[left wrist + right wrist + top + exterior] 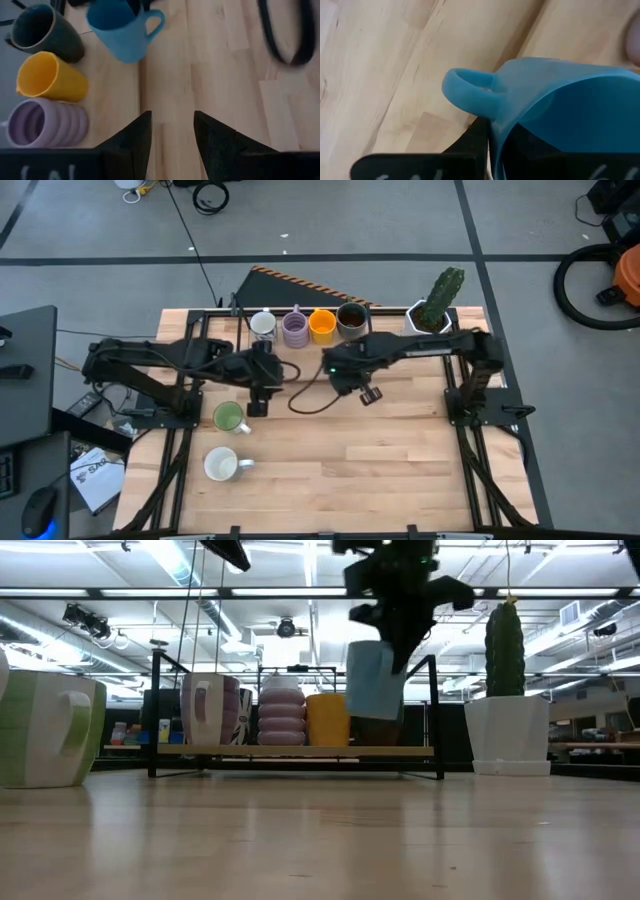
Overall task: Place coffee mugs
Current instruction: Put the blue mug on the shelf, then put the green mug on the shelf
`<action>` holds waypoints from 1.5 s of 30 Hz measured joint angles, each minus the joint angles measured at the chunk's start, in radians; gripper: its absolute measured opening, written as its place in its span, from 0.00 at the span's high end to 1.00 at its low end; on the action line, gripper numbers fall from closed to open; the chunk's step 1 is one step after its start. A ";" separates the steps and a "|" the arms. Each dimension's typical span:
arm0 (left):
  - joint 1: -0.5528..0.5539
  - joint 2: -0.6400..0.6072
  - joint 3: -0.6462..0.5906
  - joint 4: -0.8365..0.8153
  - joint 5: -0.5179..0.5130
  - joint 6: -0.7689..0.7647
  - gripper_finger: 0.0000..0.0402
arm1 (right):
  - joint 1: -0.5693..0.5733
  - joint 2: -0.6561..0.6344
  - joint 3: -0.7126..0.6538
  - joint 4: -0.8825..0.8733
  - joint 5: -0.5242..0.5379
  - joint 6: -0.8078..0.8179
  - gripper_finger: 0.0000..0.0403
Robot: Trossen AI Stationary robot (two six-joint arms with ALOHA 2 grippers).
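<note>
My right gripper (495, 150) is shut on a blue mug (372, 680), which hangs above the middle of the table in front of the back row; the arm hides it in the high view. The row holds a white mug (263, 323), a ribbed purple mug (295, 328), an orange mug (322, 325) and a dark brown mug (351, 318), all standing on their bases. A green mug (229, 417) and another white mug (222, 464) stand at the near left. My left gripper (170, 140) hovers open near the row, with nothing between its fingers. My right gripper holds the blue mug's wall at the rim, right beside the handle (497, 125), with one finger inside the mug and one outside. The fingers come from above, pointing steeply down. The mug hangs below them, tilted and clear of the table (372, 680).
A white faceted pot with a cactus (432, 310) stands at the back right. A black cable loop (310, 395) hangs above the wood between the arms. A low black-framed rack (300, 751) runs along the back edge. The near right of the table (400, 470) shows bare wood.
</note>
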 joint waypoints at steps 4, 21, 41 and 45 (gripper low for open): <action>0.033 -0.028 0.000 -0.024 0.000 0.007 0.62 | -0.018 0.133 0.169 -0.120 -0.027 -0.025 0.91; 0.057 -0.074 0.000 -0.136 0.000 -0.060 0.62 | -0.190 0.232 0.249 -0.207 -0.041 -0.041 0.91; 0.057 -0.075 0.000 -0.138 0.001 -0.081 0.62 | -0.229 0.200 0.197 -0.178 -0.022 -0.011 0.66; 0.057 -0.075 0.000 -0.132 0.001 -0.107 0.62 | -0.229 0.174 0.197 -0.182 0.015 0.015 0.60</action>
